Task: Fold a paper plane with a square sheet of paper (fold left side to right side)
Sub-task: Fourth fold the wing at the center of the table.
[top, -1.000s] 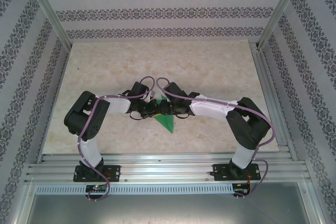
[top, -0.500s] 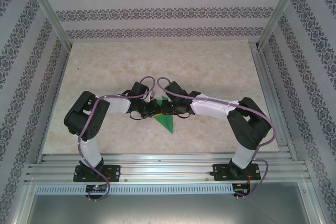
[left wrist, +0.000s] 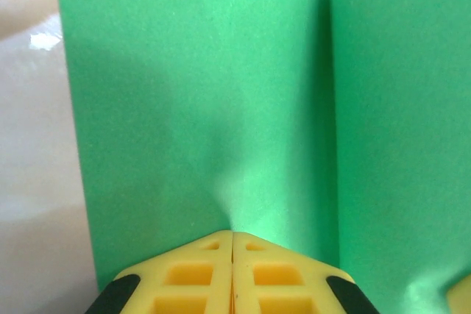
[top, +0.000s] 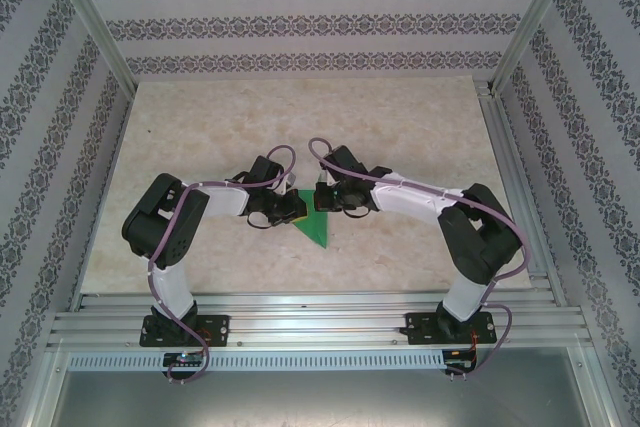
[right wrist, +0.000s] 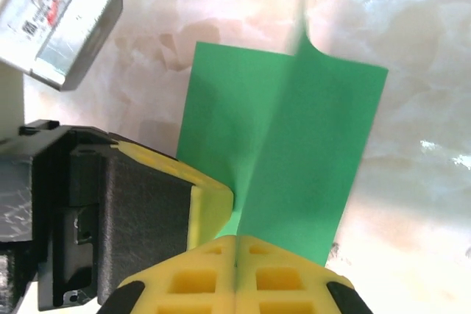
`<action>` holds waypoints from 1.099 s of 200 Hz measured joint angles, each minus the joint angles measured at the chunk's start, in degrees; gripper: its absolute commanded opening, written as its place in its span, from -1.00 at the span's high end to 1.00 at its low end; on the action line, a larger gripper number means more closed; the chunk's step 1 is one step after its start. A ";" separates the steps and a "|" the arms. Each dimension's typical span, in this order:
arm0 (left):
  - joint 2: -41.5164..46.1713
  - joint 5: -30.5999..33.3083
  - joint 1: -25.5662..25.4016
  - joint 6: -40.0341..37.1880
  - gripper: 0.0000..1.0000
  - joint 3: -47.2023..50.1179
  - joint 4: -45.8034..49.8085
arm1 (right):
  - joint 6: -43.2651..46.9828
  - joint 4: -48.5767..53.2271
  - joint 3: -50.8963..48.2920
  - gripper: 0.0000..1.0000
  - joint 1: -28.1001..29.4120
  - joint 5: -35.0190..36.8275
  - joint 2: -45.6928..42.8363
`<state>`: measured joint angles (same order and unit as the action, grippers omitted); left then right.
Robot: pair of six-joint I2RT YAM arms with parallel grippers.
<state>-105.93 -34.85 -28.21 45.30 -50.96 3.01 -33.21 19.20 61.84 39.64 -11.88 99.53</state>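
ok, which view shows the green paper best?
Right wrist: the paper shows nearly whole, with edges and centre crease clear. Left wrist is too close, just green panels and a fold line. Top view gives a small green triangle below the left hand and right hand.

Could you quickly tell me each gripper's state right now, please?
Left gripper: closed, pressing down on the thin bright-green paper sheet.
Right gripper: closed on the same sheet.

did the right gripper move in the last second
Yes: the right gripper has shifted slightly toward the far wall, away from the near rail.
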 measured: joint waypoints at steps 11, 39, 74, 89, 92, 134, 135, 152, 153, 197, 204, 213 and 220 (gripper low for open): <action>0.00 0.02 0.00 0.00 0.83 0.00 0.00 | 0.57 -1.22 0.00 0.95 -0.92 -1.86 0.63; 0.00 0.11 0.00 -0.04 0.83 0.00 0.00 | 1.70 -4.37 -0.04 0.89 -2.69 -6.64 3.43; 0.26 0.68 -0.02 -0.63 0.82 0.00 0.42 | 1.57 -6.69 -1.99 0.66 -3.04 -8.92 3.98; 0.39 0.87 -0.02 -0.87 0.82 0.00 0.76 | 1.36 -6.84 -2.71 0.62 -3.04 -9.31 3.61; 0.39 0.87 -0.02 -0.90 0.82 0.00 0.83 | 1.31 -6.84 -2.80 0.61 -3.04 -9.40 3.50; 0.48 1.01 -0.02 -1.14 0.82 0.00 0.96 | -0.11 -5.77 -3.61 0.52 -3.04 -9.84 -0.28; 0.48 1.03 -0.02 -1.16 0.83 0.00 0.96 | -0.11 -5.77 -3.65 0.52 -3.04 -9.84 -0.44; 0.50 1.05 -0.02 -1.29 0.82 0.00 1.03 | -0.31 -4.76 -4.11 0.50 -3.04 -9.84 -2.69; 0.50 1.07 -0.02 -1.29 0.82 -0.02 1.03 | -0.31 -4.74 -4.13 0.50 -3.04 -9.84 -2.78; 0.50 1.07 -0.04 -1.29 0.83 -0.09 1.09 | -0.33 -1.60 -4.17 0.45 -2.99 -9.66 -5.14; 0.50 1.07 -0.04 -1.29 0.82 -0.07 1.07 | -0.33 -1.09 -4.17 0.41 -2.99 -9.62 -5.14; 0.50 1.07 -0.04 -1.29 0.82 -0.09 1.07 | -0.31 -0.28 -4.17 0.39 -2.93 -9.40 -5.14; 0.50 1.07 -0.04 -1.29 0.82 -0.09 1.07 | -0.31 0.22 -4.17 0.38 -2.86 -9.22 -5.14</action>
<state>-105.43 -33.78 -28.25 44.01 -51.05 4.08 -33.52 19.42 57.67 36.77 -21.10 94.39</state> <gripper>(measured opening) 0.088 0.300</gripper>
